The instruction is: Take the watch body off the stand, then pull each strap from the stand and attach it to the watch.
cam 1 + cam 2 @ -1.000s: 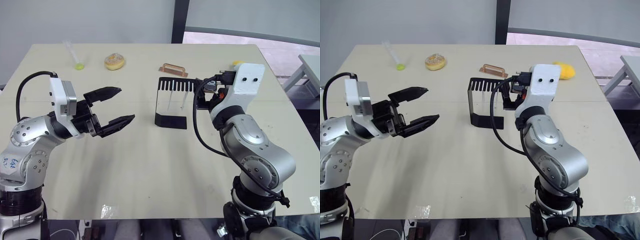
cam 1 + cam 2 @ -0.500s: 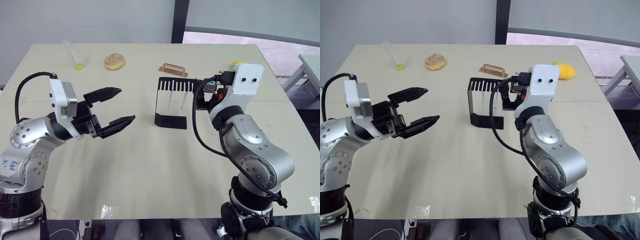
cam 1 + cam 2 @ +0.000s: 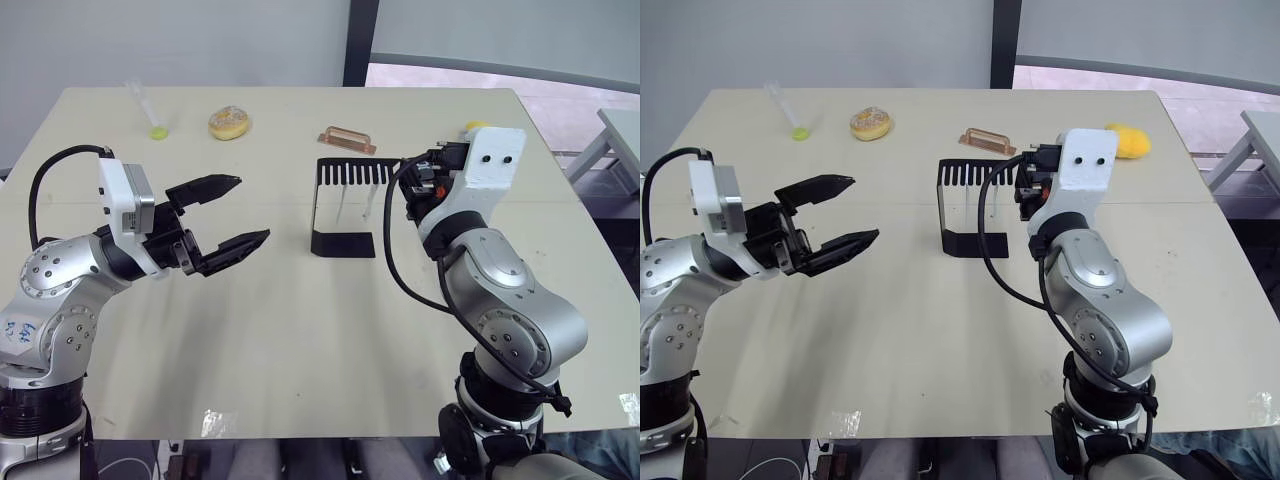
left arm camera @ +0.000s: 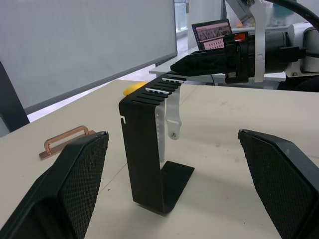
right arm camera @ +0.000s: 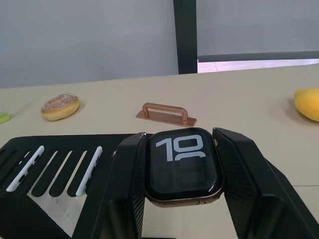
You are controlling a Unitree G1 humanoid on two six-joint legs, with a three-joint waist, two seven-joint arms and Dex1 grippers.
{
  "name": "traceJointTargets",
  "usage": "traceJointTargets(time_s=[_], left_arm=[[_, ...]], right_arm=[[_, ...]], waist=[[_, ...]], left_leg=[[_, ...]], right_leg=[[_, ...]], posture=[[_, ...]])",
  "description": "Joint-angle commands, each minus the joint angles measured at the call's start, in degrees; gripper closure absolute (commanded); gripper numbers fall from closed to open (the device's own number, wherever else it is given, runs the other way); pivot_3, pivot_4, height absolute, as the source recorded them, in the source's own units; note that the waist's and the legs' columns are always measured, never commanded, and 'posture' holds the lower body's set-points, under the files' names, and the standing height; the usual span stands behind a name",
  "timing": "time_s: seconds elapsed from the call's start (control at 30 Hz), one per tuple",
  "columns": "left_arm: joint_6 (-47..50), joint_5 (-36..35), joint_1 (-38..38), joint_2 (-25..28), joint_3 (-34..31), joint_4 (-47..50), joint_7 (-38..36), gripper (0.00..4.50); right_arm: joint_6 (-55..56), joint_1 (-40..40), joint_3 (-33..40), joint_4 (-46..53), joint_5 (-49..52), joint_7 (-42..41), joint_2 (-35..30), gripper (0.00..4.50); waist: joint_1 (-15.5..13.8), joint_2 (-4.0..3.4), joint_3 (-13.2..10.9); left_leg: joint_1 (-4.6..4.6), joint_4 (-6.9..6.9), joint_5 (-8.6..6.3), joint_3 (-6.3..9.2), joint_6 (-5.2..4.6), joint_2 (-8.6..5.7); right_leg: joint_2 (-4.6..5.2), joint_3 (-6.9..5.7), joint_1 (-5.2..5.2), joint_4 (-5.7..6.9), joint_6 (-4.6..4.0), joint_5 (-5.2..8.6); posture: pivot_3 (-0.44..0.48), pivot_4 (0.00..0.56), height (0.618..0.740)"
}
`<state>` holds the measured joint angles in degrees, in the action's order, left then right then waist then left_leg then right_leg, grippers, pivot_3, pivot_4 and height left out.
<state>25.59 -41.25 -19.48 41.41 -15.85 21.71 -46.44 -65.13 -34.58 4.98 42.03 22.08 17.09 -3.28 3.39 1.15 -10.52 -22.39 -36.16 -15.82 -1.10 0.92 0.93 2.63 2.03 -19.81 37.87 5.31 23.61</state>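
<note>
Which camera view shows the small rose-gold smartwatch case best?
The right wrist view: the small rose-gold smartwatch case sits large and face-on, white digits readable, clamped between the right claw fingers above the black slotted stand. In the head views and the left wrist view it is too hidden by that claw to make out.

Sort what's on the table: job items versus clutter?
Job: watch body, held by the right gripper; stand; straps hanging in it.
Clutter: doughnut, copper handle, yellow fruit, green-tipped tube.
</note>
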Motion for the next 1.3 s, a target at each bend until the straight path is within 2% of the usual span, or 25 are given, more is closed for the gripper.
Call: traceJointTargets(time_s=[0.03,0.3,0.47,0.6,0.7,0.8,1.0,1.1,1.3], left_arm=[[-0.62,-0.44,0.16,0.7,-2.06,1.74,0.21,0.0],[-1.27,-0.31,0.17,0.57,-1.91,1.5,-0.38,0.0],[-2.45,0.5,0.54,1.79,0.12,0.85,-5.27,0.0],[-4.52,2.21,1.8,2.63,2.98,0.43,-10.26,0.0],[-5.85,2.23,2.3,0.85,6.23,0.75,-12.88,0.0],[-7.96,3.84,2.51,-0.51,9.17,0.13,-15.07,0.0],[-14.04,8.47,2.43,-2.06,12.76,-2.68,-18.45,0.0],[-16.71,9.24,2.47,-2.17,12.67,-4.35,-20.45,0.0],[-13.76,8.02,2.74,-1.71,12.73,-4.37,-20.37,0.0]], right_arm=[[1.05,-1.14,0.35,1.25,-0.52,-1.41,0.33,2.92],[6.29,-2.31,1.49,3.43,0.61,-4.69,-0.05,2.92],[9.33,2.29,4.97,9.66,3.03,-10.41,-4.56,2.92],[13.99,11.71,10.73,12.49,4.0,-17.24,-11.51,2.92],[22.19,25.36,13.4,12.61,3.13,-24.63,-14.69,2.92],[32.6,38.25,11.96,8.42,-1.01,-29.74,-15.57,2.92],[48.18,51.96,7.61,-5.33,-3.8,-39.07,-15.05,2.92],[53.21,52.45,7.74,-11.45,-4.88,-40.55,-15.54,2.92],[56.99,47.67,6.52,-23.3,-5.55,-42.65,-16.42,2.92]], waist=[[0.02,0.0,0.0],[0.03,-0.01,-0.01],[-0.02,-0.01,0.0],[-0.24,-0.01,-0.01],[-0.34,-0.01,0.0],[-0.39,-0.01,-0.01],[-0.04,-0.01,-0.01],[-0.1,-0.01,-0.01],[-0.3,-0.01,-0.01]], left_leg=[[0.0,0.01,0.0,0.0,0.0,0.0],[0.0,0.04,0.0,0.0,0.0,0.0],[-0.02,0.09,-0.01,0.01,-0.01,0.0],[-0.02,0.1,-0.04,0.03,-0.06,-0.04],[-0.03,0.11,-0.07,0.04,-0.12,-0.05],[0.0,0.17,-0.11,0.09,-0.19,-0.05],[0.28,0.14,-0.11,-0.1,-0.25,-0.03],[0.26,0.14,-0.11,-0.1,-0.25,-0.03],[0.26,0.1,-0.11,-0.08,-0.25,-0.04]], right_leg=[[0.0,0.0,0.0,0.0,0.0,0.0],[0.0,0.0,-0.02,-0.02,0.0,0.0],[0.0,-0.01,0.01,-0.09,0.0,0.0],[0.04,0.0,0.16,-0.29,0.0,0.0],[0.03,0.0,0.21,-0.4,0.0,0.0],[-0.02,-0.01,0.27,-0.45,0.0,0.0],[-0.1,0.19,0.34,-0.44,0.0,0.0],[-0.1,0.21,0.33,-0.45,0.0,0.0],[-0.09,0.2,0.34,-0.43,0.0,0.0]], posture=[[0.0,0.15,0.74],[0.0,0.15,0.74],[0.0,0.15,0.74],[0.0,0.15,0.74],[0.0,0.15,0.74],[0.0,0.15,0.74],[0.0,0.15,0.74],[0.0,0.15,0.74],[0.0,0.15,0.74]])
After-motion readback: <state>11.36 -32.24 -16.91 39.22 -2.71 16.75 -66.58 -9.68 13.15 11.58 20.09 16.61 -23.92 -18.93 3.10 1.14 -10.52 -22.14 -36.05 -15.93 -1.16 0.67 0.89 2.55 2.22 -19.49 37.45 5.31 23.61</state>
